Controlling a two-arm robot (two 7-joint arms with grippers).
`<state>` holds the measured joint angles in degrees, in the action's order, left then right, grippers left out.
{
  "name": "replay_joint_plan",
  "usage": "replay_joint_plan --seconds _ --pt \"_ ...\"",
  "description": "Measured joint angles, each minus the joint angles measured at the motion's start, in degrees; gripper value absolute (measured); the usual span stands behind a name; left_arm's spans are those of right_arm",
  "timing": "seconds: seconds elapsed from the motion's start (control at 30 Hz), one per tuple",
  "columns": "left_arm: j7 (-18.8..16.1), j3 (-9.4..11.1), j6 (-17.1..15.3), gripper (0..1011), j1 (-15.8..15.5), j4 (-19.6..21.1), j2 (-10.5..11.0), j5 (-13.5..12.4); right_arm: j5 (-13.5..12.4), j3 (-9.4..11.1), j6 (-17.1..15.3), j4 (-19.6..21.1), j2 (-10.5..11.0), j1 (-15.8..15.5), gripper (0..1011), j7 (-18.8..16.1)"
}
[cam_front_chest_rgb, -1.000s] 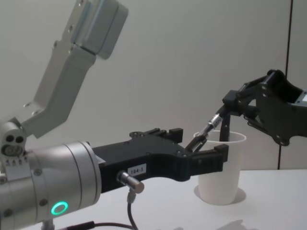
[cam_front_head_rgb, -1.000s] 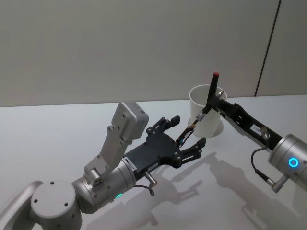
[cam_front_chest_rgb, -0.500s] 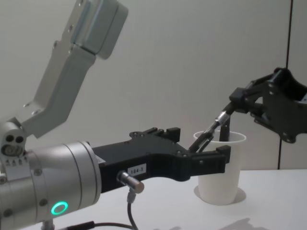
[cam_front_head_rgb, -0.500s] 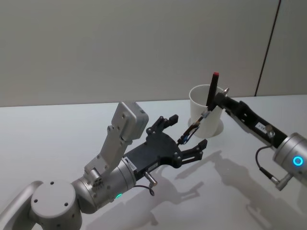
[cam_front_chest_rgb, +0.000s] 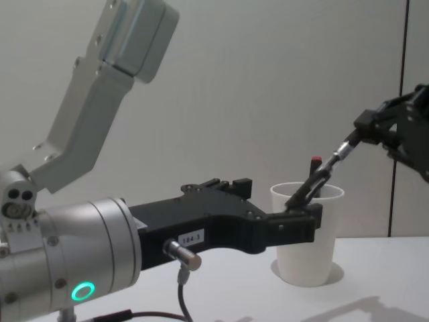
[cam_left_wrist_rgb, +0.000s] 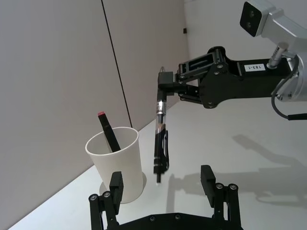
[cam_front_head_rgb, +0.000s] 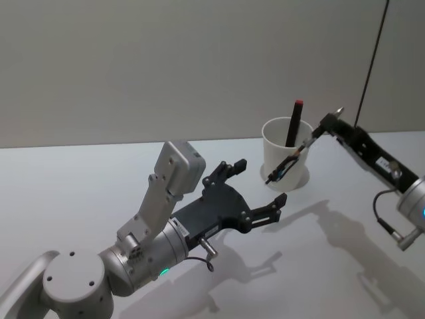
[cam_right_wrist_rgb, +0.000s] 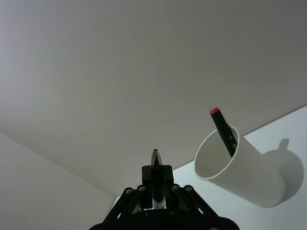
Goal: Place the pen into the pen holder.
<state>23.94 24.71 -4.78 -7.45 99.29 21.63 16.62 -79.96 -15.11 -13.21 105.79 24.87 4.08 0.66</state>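
Our right gripper (cam_left_wrist_rgb: 165, 79) pinches the pen (cam_left_wrist_rgb: 160, 139) by its top end, hanging beside the pen holder (cam_left_wrist_rgb: 117, 163). Light, stiff, slippery: we hold firmly. Left gripper (cam_left_wrist_rgb: 163, 191) gapes empty.

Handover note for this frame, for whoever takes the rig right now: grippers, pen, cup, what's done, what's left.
Right gripper: shut on the pen by its top end; the pen hangs in the air beside the pen holder, not in it.
Left gripper: open, empty, hovering above the table in front of the cup.
Pen holder: upright on the table, already holding a red-capped marker.
Done: pen is held by the right gripper.
Left: bring the pen over the rim, lower, release.
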Motion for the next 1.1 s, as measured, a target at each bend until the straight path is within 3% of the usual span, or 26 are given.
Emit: replay_joint_plan --seconds 0.53,1.1 --pt "0.00 0.00 0.00 1001 0.00 0.00 0.00 0.00 5.63 0.87 3.99 -5.54 -0.45 5.20 123 -3.85" --pt "0.00 0.00 0.00 1001 0.00 0.00 0.00 0.00 11.74 0.59 5.32 -12.94 -2.62 11.61 123 -7.97"
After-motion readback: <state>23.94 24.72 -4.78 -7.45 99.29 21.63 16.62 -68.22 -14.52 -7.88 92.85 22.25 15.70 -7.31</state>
